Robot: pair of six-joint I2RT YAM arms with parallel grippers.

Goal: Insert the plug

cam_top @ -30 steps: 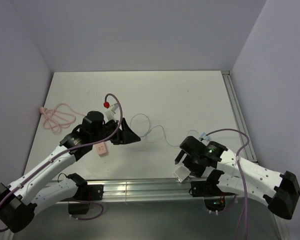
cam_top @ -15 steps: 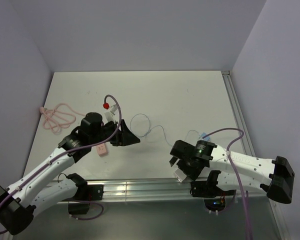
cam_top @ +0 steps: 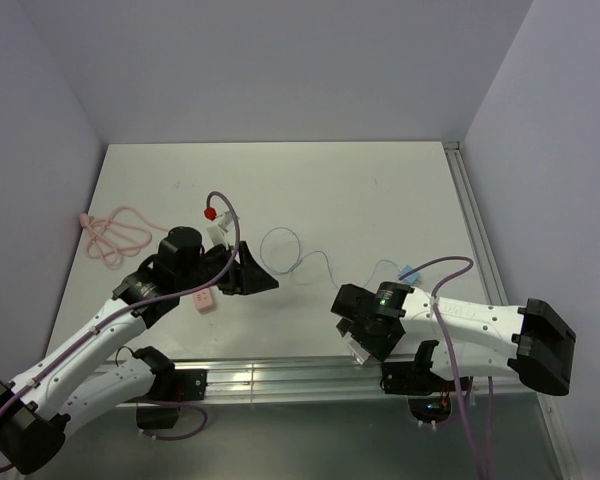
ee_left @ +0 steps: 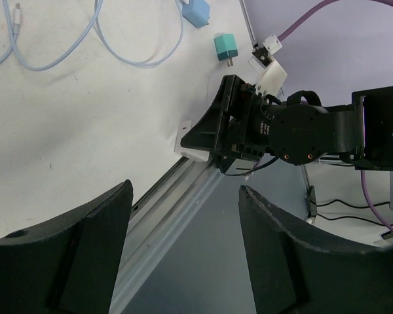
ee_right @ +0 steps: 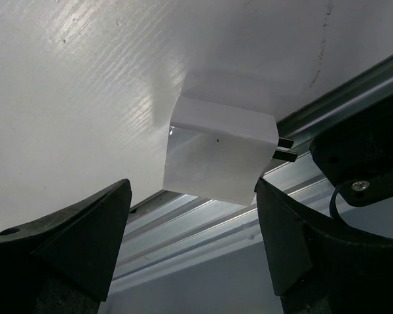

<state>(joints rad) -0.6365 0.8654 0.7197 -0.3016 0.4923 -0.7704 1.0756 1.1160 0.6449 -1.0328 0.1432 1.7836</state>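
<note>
Right gripper (ee_right: 192, 196) shifted left over white adapter (ee_right: 219, 154).

The right gripper (cam_top: 355, 338) has slid to its left and sunk lower. The black elbow link (cam_top: 540, 345) behind it has swung inward and up. The white rectangular plastic adapter block (ee_right: 223, 154) with two metal prongs showed plainly just below the fingertips a second ago. It now lies mostly hidden under the gripper, framed between its spread fingers in the wrist view. The left gripper (cam_top: 260, 277) has barely moved. The thick purple cable loop (cam_top: 237, 228) above its wrist has barely shifted either.
</note>
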